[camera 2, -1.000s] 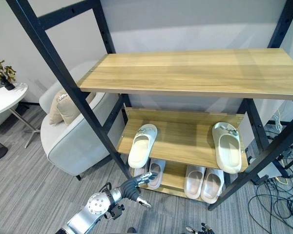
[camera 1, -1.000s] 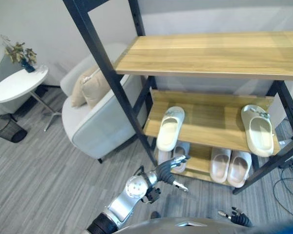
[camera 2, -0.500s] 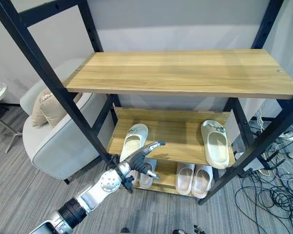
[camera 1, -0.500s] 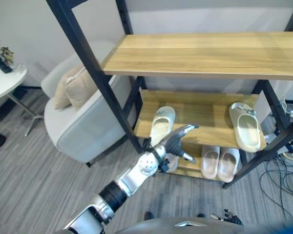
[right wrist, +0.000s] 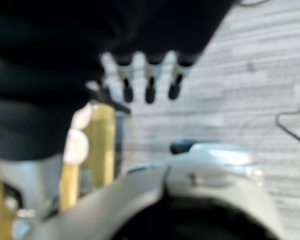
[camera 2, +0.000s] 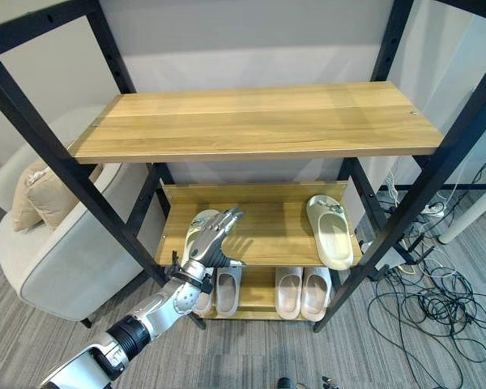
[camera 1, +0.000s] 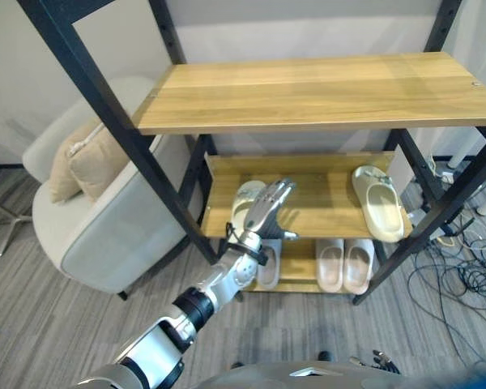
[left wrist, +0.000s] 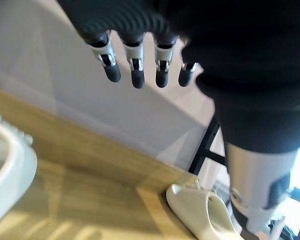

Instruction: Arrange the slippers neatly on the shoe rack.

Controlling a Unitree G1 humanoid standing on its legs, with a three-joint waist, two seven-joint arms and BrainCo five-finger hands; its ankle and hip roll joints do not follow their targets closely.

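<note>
Fingers straight, apart: left hand (camera 1: 267,212) over left slipper (camera 1: 245,204). Reach step; next, carry toward mate (camera 1: 377,203) at 3 o'clock.

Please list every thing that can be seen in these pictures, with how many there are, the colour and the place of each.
shoe rack: one, wooden shelves on a black frame, centre of the scene.
middle-shelf slippers: two, cream; left one partly behind the left hand, right one at the shelf's right end, far apart.
bottom-shelf slippers: pale; a close pair at right, more at left, partly hidden.
armchair: one, light grey, left of the rack.
cushions: two, beige, on the armchair.
cables: black, on the floor at right.
left hand: open, raised before the left middle-shelf slipper.
right hand: low, near the robot's body.
</note>
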